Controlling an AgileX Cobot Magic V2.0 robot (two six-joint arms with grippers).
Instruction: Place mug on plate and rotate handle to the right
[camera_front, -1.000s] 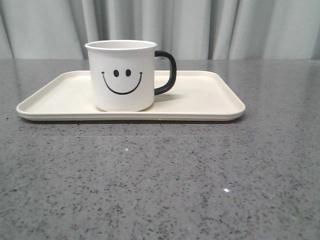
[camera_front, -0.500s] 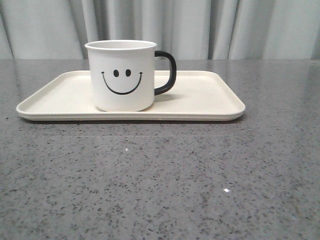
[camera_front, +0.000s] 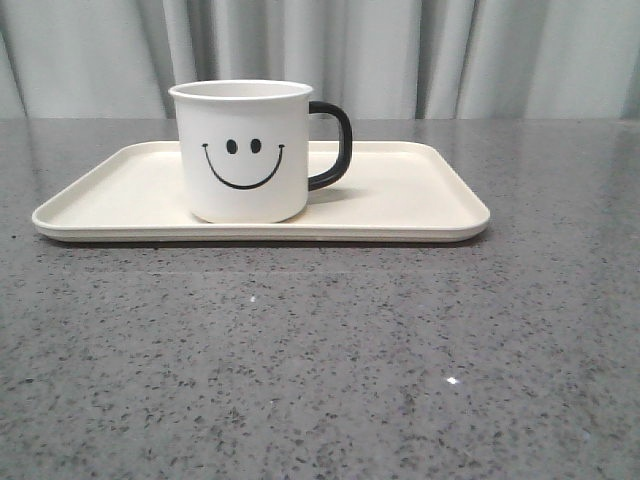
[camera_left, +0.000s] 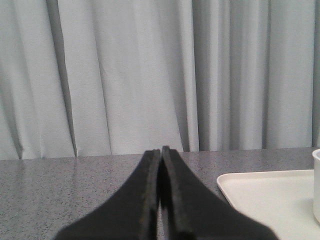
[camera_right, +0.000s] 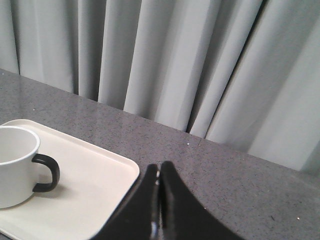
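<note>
Looking at the front view: mug stands upright on the plate, left of the plate's centre, smiley face toward the camera, handle sticking out to the right. Judging from that, both halves of the task look done.

Left gripper: fingers pressed together, nothing between them, parked off the plate's left end with the plate corner and a sliver of mug wall just visible in its view. Right gripper: also closed and empty, sitting off the plate's right side, well apart from the mug. Neither arm shows in the front view.

Risks from here, as I read it:
- Any further arm move that sweeps low across the plate could clip the handle and spin the mug off its heading. The right arm is the likelier culprit, since the handle points its way.
- A nudge on the plate rim would slide plate and mug together; the plate looks light and the grey stone table looks smooth.
- A re-grasp attempt is unnecessary and could tip the mug.

Safest call: retract both arms up and away, no contact.
</note>
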